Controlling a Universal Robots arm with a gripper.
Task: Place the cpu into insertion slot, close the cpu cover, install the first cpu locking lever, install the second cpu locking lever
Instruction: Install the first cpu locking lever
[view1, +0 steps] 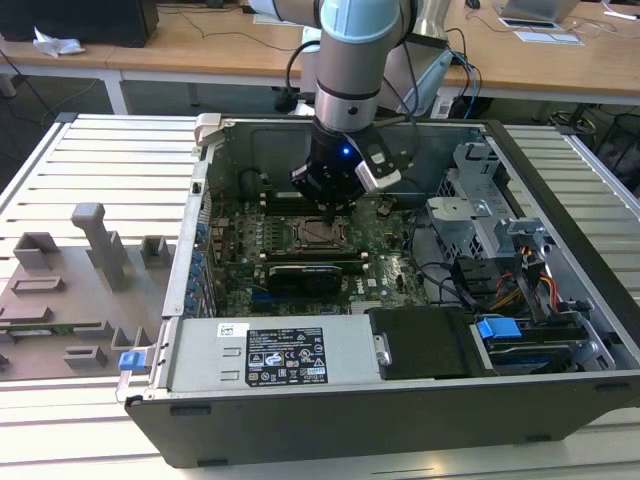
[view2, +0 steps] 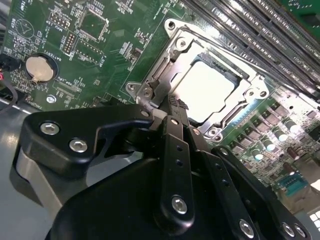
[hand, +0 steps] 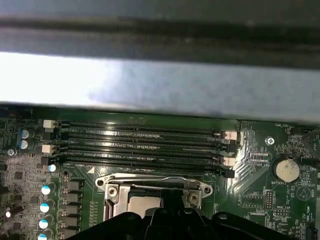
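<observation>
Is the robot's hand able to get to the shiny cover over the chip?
Probably yes. The hand hangs right at the edge of the cpu cover, which lies shut around the cpu, and nothing stands between them inside the open computer case.

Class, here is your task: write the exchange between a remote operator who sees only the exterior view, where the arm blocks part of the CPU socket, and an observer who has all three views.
Operator: The gripper hangs right over the socket and hides part of it from me. Is the chip in place?
Observer: Yes. In the second wrist view the cpu lies flat in the socket, with the cpu cover down around it and its silver top showing through the window.
Operator: Where is the gripper against that cover?
Observer: In the second wrist view its tip is at the cover's edge, on the side away from the memory slots.
</observation>
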